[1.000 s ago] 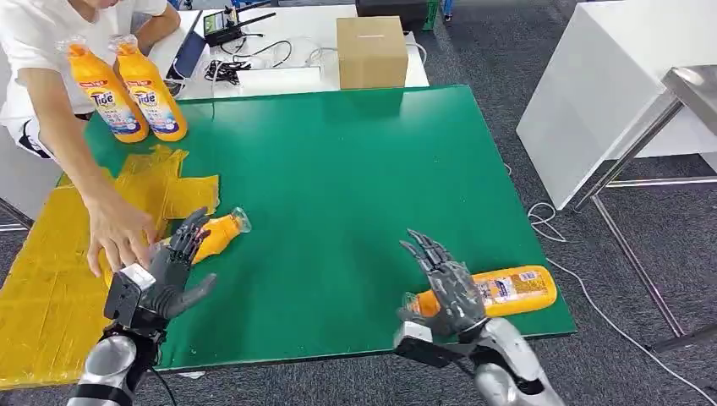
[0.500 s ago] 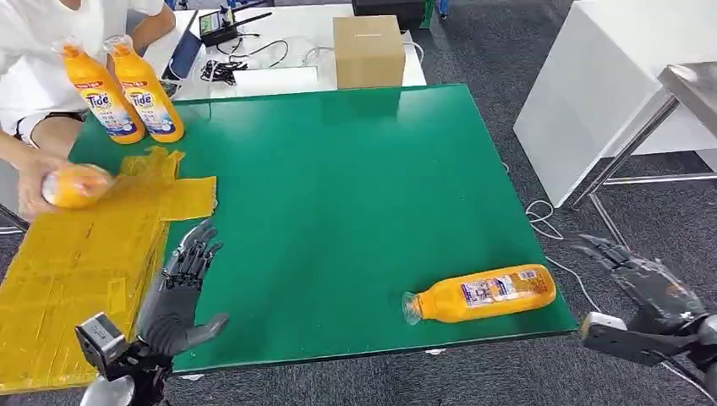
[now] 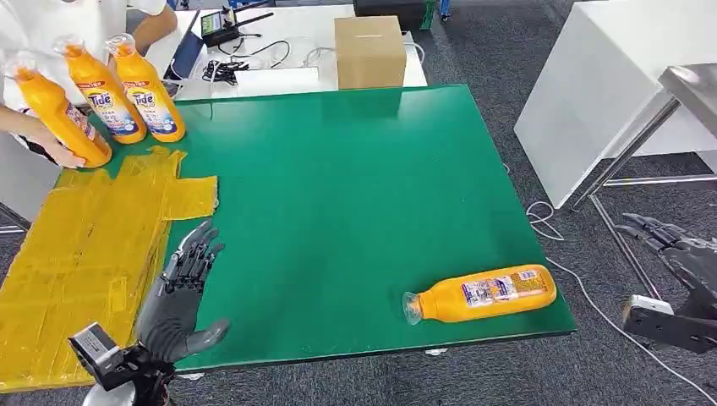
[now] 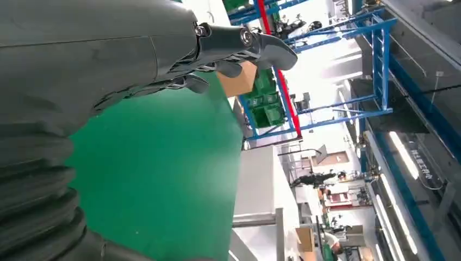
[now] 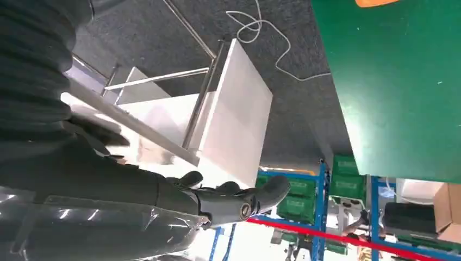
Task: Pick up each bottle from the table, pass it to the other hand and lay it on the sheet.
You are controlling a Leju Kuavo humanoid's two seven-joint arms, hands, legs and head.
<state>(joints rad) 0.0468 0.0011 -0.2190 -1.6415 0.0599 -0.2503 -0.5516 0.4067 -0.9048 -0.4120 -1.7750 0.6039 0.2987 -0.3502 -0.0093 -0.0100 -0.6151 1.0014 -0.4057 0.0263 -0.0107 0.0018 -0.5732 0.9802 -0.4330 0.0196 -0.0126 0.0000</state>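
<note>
In the head view, 1 orange bottle (image 3: 480, 294) lies on its side at the lower right of the green table (image 3: 355, 178), while the yellow sheet (image 3: 84, 254) covers the lower left. The left hand (image 3: 179, 300) hovers at the sheet's edge with fingers spread and holding nothing; the right hand (image 3: 685, 258) hangs off the table at the far right, also spread and bare. At upper left, a person's hand (image 3: 51, 144) grips 1 upright bottle (image 3: 55, 110) beside 2 standing bottles (image 3: 127, 89).
</note>
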